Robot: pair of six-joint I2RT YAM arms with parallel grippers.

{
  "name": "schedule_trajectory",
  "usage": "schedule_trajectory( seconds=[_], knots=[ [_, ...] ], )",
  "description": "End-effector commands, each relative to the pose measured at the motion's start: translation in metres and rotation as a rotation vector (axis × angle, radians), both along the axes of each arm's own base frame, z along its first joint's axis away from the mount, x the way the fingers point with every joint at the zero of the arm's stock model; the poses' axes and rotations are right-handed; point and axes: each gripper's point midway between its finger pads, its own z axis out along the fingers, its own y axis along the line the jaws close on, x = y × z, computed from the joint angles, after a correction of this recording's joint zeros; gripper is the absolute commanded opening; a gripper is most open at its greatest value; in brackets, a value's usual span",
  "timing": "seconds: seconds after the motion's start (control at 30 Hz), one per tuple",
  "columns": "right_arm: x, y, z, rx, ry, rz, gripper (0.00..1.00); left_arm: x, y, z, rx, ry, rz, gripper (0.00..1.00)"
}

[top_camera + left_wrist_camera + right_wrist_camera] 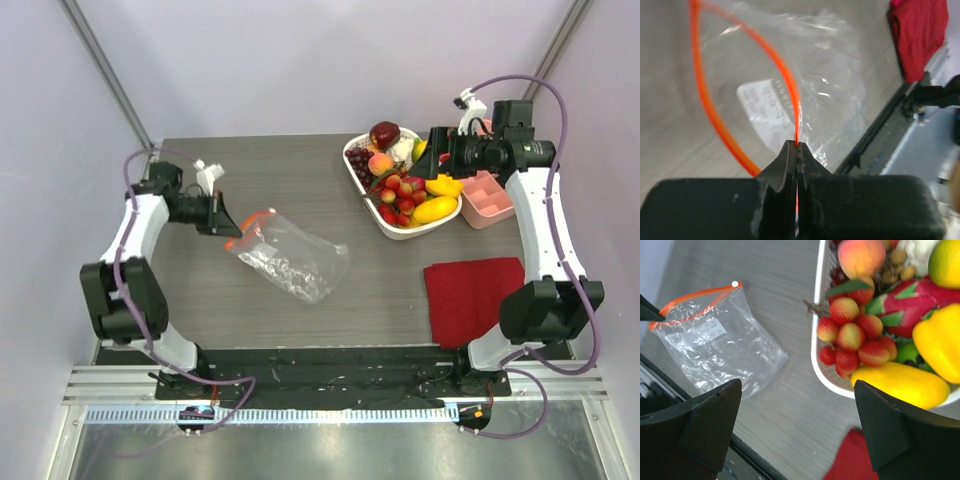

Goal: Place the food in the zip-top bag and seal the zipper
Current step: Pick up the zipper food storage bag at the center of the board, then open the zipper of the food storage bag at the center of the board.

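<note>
L gripper (797, 150) clamped on zipper (785, 75), strip end hidden betw. fingers; zip-top bag (840, 95) beyond tips. R gripper (796, 390) wide open, empty; food (852, 335) in basket (817, 315) past its right finger, cut off.

I am viewing a white basket (816, 300) sitting far right on the grey table (280, 180), a pink compartment tray (490, 200) standing just beside it. A red folded cloth (475, 288) is lying nearer, apart from both.

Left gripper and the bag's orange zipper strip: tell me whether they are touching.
Touching. The left wrist view shows the left gripper shut on the zipper, the orange strip running into the seam between its jaws.
</note>
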Motion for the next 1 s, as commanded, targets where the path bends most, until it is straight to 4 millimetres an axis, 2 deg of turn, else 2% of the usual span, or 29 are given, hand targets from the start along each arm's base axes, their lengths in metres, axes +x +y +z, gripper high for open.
schedule_trajectory(
  seconds=[0.0,0.03,0.07,0.1,0.13,0.17,0.2,0.23,0.27,0.3,0.33,0.4,0.43,0.5,0.53,0.6,0.63,0.7,0.73,0.83,0.97],
  knots=[
    [-0.005,0.028,0.090,0.188,-0.222,-0.004,1.00,0.001,-0.008,0.097,0.132,-0.333,-0.072,0.00],
    [-0.004,0.031,0.099,0.238,-0.202,-0.030,1.00,0.001,-0.002,0.106,0.235,-0.407,-0.082,0.00],
    [-0.007,0.048,0.104,0.263,-0.197,0.000,1.00,-0.002,-0.003,0.120,0.281,-0.461,-0.101,0.00],
    [-0.007,0.054,0.107,0.285,-0.183,-0.005,1.00,-0.004,-0.009,0.125,0.330,-0.498,-0.129,0.00],
    [-0.003,0.058,0.105,0.317,-0.142,-0.033,1.00,-0.011,-0.024,0.131,0.364,-0.547,-0.185,0.00],
    [-0.003,0.068,0.109,0.343,-0.129,-0.032,1.00,-0.011,-0.018,0.137,0.461,-0.604,-0.182,0.00],
    [-0.001,0.072,0.108,0.362,-0.112,-0.045,0.99,-0.013,-0.020,0.140,0.495,-0.629,-0.196,0.00],
    [0.000,0.077,0.102,0.379,-0.084,-0.062,0.99,-0.021,-0.037,0.140,0.511,-0.659,-0.259,0.00],
    [0.001,0.084,0.104,0.424,-0.063,-0.079,0.98,-0.021,-0.033,0.140,0.585,-0.681,-0.266,0.00],
    [-0.002,0.094,0.102,0.437,-0.051,-0.070,0.97,-0.024,-0.038,0.138,0.609,-0.693,-0.298,0.00],
    [-0.001,0.099,0.089,0.445,-0.017,-0.089,0.96,-0.032,-0.049,0.132,0.627,-0.698,-0.353,0.00],
    [-0.005,0.116,0.080,0.466,0.017,-0.072,0.95,-0.036,-0.056,0.121,0.685,-0.696,-0.397,0.00],
    [-0.007,0.122,0.063,0.456,0.055,-0.079,0.94,-0.040,-0.061,0.108,0.697,-0.677,-0.430,0.00],
    [-0.013,0.132,0.045,0.447,0.107,-0.072,0.93,-0.051,-0.080,0.094,0.692,-0.655,-0.480,0.00],
    [-0.020,0.140,0.026,0.432,0.153,-0.070,0.93,-0.055,-0.087,0.083,0.678,-0.637,-0.492,0.00],
    [-0.026,0.143,0.010,0.428,0.191,-0.092,0.93,-0.062,-0.105,0.071,0.620,-0.578,-0.490,0.00],
    [-0.033,0.145,-0.011,0.414,0.242,-0.104,0.92,-0.062,-0.113,0.066,0.583,-0.560,-0.486,0.00],
    [-0.037,0.144,-0.022,0.416,0.264,-0.142,0.91,-0.063,-0.124,0.059,0.542,-0.514,-0.473,0.00],
    [-0.041,0.143,-0.037,0.407,0.293,-0.161,0.90,-0.066,-0.134,0.053,0.499,-0.473,-0.476,0.00],
    [-0.045,0.142,-0.049,0.429,0.323,-0.201,0.86,-0.065,-0.151,0.049,0.454,-0.450,-0.455,0.00],
    [-0.046,0.148,-0.049,0.451,0.321,-0.208,0.85,-0.058,-0.167,0.060,0.379,-0.454,-0.394,0.00]
  ],
)
